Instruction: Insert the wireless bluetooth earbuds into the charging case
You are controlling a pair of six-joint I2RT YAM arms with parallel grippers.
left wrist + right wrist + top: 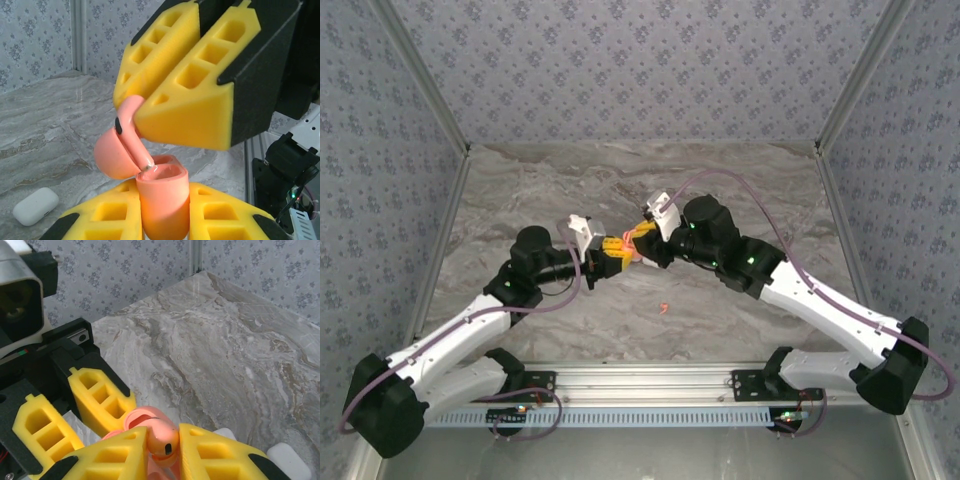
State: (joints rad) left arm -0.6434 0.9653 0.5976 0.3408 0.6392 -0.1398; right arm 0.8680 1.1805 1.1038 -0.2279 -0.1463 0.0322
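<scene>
**Seating an orange-red earbud in its open charging case, held above the tabletop between the two arms.**

The left fingers (117, 215) are clamped on the body of the orange-red charging case (162, 200), whose lid is hinged open. The right fingers (190, 105) pinch the earbud (127, 112) near its head, with the stem tip at the rim of the case's mouth. We judge that the stem should be lined up with its well and lowered straight, with the case held steady, before we release. A white case (35, 206) lies well apart on the tabletop (50, 125).
</scene>
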